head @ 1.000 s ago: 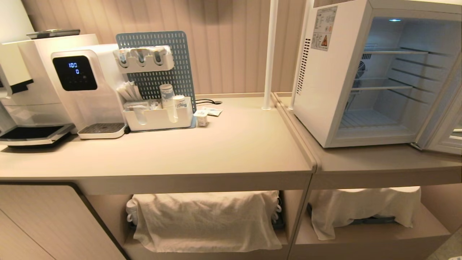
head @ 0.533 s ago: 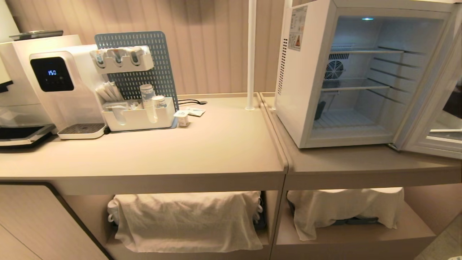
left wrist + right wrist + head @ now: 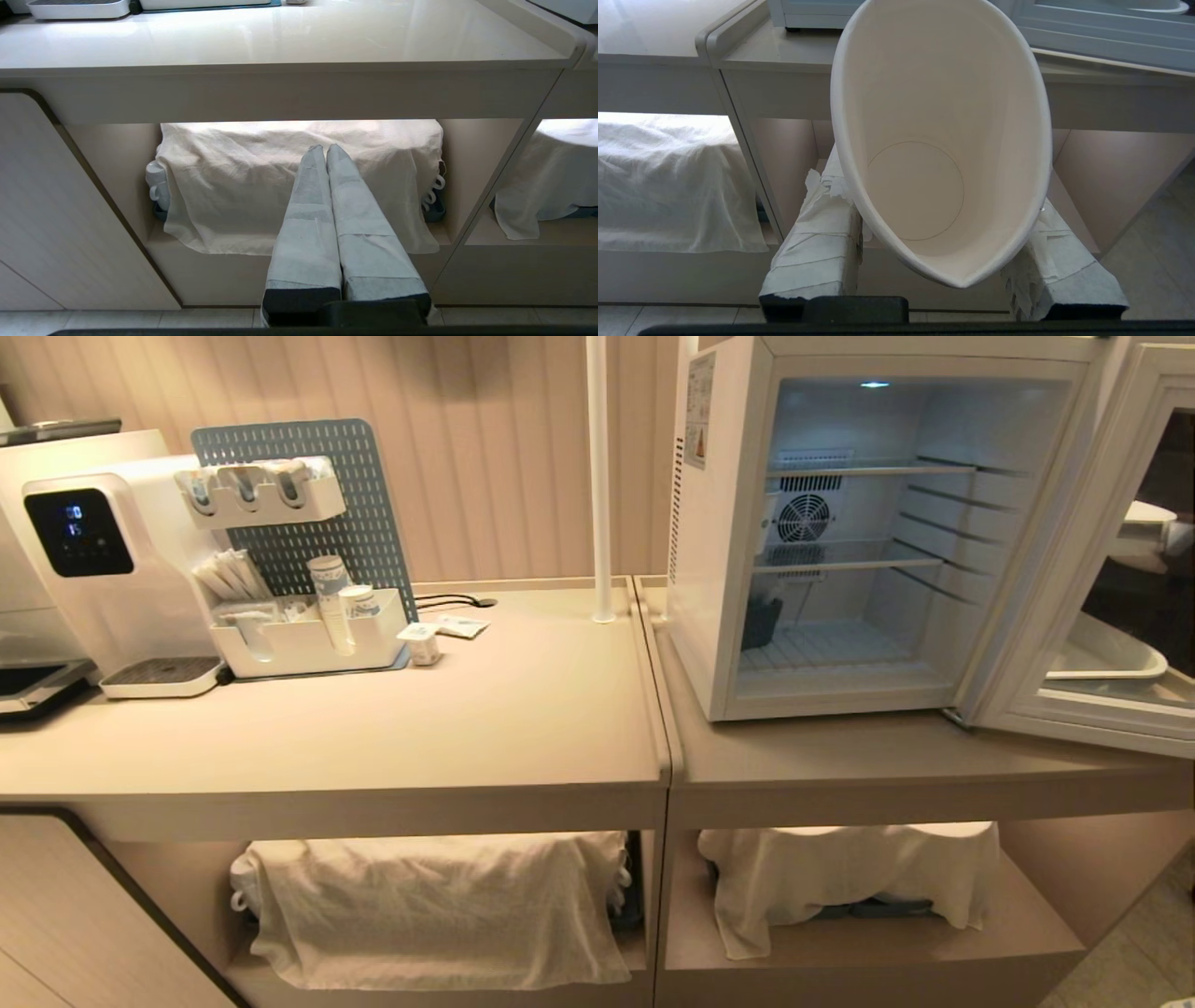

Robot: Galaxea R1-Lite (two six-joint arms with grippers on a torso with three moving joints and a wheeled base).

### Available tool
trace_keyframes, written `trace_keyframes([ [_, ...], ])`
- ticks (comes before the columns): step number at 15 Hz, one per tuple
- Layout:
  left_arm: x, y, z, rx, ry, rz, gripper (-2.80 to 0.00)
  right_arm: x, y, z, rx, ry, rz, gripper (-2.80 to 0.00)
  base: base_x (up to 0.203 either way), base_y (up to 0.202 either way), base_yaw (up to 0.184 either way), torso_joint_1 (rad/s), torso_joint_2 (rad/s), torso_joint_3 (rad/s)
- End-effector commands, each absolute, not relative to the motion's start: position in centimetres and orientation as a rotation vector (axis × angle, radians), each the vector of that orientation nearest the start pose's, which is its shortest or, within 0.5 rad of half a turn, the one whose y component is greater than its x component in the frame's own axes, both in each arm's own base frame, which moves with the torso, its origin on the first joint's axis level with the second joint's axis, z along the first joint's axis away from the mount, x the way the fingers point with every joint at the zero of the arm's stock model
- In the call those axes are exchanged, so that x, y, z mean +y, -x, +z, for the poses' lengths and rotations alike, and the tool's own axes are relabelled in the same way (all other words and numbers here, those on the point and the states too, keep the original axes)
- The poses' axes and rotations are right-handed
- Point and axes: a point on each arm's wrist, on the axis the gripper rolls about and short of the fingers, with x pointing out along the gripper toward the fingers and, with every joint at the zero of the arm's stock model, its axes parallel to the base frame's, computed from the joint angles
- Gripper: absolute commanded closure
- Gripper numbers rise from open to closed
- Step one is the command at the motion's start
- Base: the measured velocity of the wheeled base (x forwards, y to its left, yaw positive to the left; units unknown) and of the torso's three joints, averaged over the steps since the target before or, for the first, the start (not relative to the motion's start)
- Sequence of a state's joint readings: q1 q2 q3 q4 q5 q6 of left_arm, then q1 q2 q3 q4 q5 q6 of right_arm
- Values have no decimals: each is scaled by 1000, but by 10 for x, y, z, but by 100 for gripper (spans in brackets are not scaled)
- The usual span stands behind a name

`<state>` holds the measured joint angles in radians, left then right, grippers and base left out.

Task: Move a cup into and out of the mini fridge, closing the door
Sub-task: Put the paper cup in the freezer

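Note:
The cup (image 3: 938, 116), white paper and squeezed into an oval, shows its empty inside in the right wrist view. My right gripper (image 3: 938, 186) is shut on its sides, one taped finger (image 3: 817, 252) on each flank. It hangs below counter height, in front of the mini fridge (image 3: 719, 523). The fridge stands on the right counter, lit and with bare wire shelves. Its door (image 3: 1092, 728) is swung wide open to the right. My left gripper (image 3: 325, 148) is shut on nothing, low before a cloth-draped shelf. Neither arm shows in the head view.
A water dispenser (image 3: 84, 560), an organiser with stacked paper cups (image 3: 327, 588) and a small tub (image 3: 422, 642) stand at the left counter's back. A white pole (image 3: 599, 476) rises beside the fridge. A dark object (image 3: 761, 621) sits inside it. White cloths (image 3: 429, 905) cover the lower shelves.
The whole head view has slid left, so the camera has moved right. More of the fridge's inside and its open door now shows. Nothing on the counters has moved.

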<state>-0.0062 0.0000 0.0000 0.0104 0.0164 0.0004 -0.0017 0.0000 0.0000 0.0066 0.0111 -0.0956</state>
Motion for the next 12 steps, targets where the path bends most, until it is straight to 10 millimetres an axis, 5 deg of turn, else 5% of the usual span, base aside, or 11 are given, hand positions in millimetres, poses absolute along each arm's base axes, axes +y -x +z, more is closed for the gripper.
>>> trace_keyframes([
  [1, 1, 23, 74, 13, -2, 11, 0, 0, 21, 70, 24, 95, 12, 0, 0, 0, 0, 0, 0, 0],
  [7, 1, 23, 74, 11, 0, 11, 0, 0, 26, 89, 9, 92, 14, 0, 0, 0, 0, 0, 0, 0],
  [10, 1, 23, 74, 12, 0, 11, 0, 1, 37, 144, 89, 48, 48, 0, 0, 0, 0, 0, 0, 0],
  [12, 1, 23, 74, 12, 1, 11, 0, 2, 27, 195, 193, 0, 94, 0, 0, 0, 0, 0, 0, 0],
])
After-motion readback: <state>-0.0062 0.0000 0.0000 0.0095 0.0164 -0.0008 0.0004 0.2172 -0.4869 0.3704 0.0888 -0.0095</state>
